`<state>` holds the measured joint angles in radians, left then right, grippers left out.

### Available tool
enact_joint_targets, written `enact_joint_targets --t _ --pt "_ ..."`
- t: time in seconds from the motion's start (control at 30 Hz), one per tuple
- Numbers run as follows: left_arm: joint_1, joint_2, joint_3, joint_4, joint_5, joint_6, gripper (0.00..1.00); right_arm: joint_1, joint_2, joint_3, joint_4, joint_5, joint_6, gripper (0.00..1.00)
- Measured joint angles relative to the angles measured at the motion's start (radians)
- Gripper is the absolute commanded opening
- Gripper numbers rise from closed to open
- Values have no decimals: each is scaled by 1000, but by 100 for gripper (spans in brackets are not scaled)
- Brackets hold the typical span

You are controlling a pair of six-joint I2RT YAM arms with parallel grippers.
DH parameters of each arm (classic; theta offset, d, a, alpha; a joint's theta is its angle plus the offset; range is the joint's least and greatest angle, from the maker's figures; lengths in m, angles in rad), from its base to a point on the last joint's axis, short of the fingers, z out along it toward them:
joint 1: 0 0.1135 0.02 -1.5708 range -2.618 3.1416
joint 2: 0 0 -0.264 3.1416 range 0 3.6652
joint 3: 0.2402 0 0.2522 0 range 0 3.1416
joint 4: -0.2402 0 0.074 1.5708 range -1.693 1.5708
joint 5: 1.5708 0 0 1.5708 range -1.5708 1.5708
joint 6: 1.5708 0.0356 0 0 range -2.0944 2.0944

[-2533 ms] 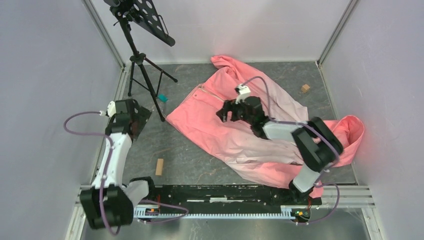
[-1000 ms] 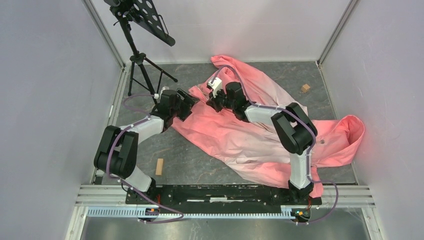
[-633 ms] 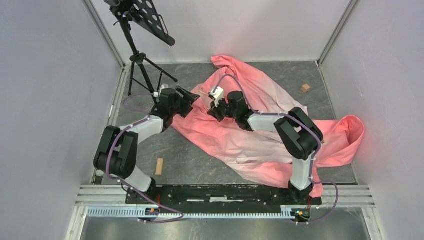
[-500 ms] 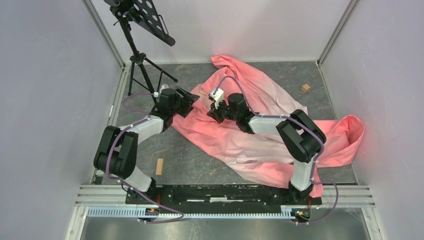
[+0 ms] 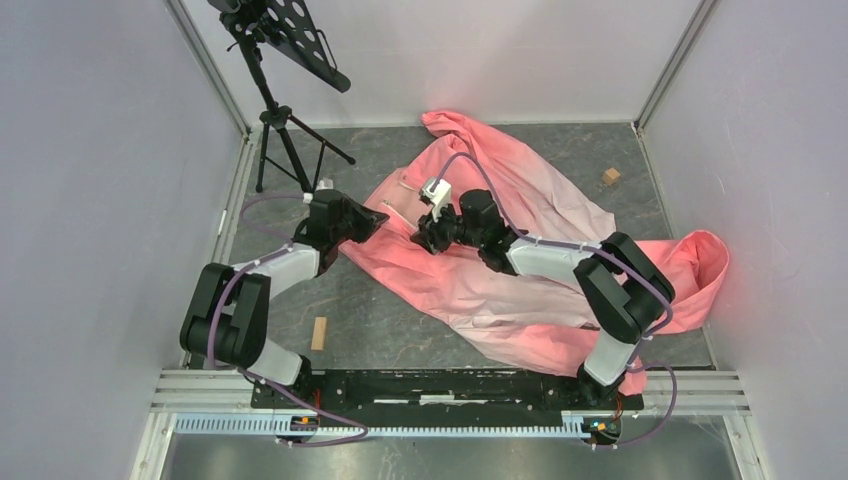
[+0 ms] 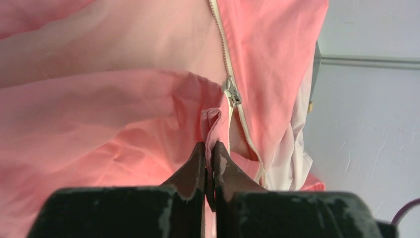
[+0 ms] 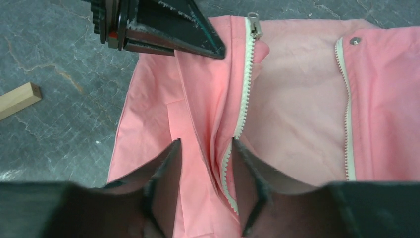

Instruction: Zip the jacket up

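The salmon pink jacket (image 5: pixel 520 270) lies spread on the grey floor. My left gripper (image 5: pixel 372 216) is shut on a fold of its fabric (image 6: pixel 213 119) at the left edge, just below the pale zipper slider (image 6: pixel 231 92). My right gripper (image 5: pixel 420 240) is open just to the right of it. Its fingers straddle a fold of the jacket (image 7: pixel 297 99) and the toothed zipper edge (image 7: pixel 243 84). The left gripper (image 7: pixel 163 25) shows at the top of the right wrist view, beside the slider (image 7: pixel 253 22). The other zipper half (image 7: pixel 348 124) lies apart to the right.
A black music stand on a tripod (image 5: pixel 285 130) stands at the back left, close to the left arm. A wooden block (image 5: pixel 319 333) lies on the floor near the left arm and shows in the right wrist view (image 7: pixel 19 99). A smaller block (image 5: pixel 610 177) lies back right. Walls close in on both sides.
The left arm swung in from the left and closed on the jacket's edge. The right gripper has shifted slightly nearer and left.
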<state>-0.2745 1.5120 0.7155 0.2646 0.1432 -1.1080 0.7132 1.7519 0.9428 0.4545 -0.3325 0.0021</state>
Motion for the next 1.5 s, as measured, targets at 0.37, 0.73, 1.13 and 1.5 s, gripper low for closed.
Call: enact_joint_targets --t 0.37,0.73,1.13,1.5 --pt "22 -125 -230 221 146 73 2 -53 49 229 -129 -183 107 69" --pt "30 -224 -264 270 175 140 2 -77 268 349 -125 -366 206 60" --pt "31 -261 -291 269 174 164 2 -80 278 318 40 -483 325 3" --pt "69 -269 -317 255 187 130 71 -80 232 242 84 -479 342 0"
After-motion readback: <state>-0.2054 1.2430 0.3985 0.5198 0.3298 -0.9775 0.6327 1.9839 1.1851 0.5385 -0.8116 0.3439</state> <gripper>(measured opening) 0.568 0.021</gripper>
